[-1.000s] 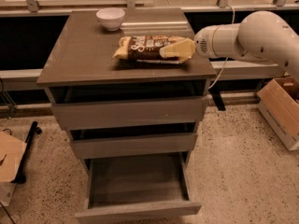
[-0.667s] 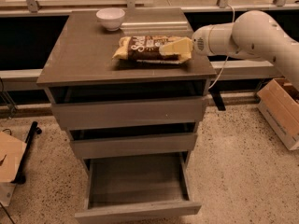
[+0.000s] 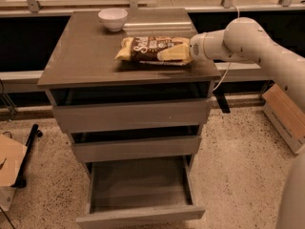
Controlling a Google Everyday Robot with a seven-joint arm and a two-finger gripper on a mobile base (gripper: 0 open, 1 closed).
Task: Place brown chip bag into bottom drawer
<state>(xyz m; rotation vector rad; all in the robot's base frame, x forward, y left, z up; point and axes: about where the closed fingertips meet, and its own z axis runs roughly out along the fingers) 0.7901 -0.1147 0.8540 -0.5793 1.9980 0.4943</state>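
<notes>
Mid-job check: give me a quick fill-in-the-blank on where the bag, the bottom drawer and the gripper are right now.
1. The brown chip bag lies on the ____ of the cabinet.
2. The bottom drawer is pulled ____, and the bag is not in it.
3. The gripper is at the bag's ____ end, as the camera sees it.

Missing words: top; open; right.
</notes>
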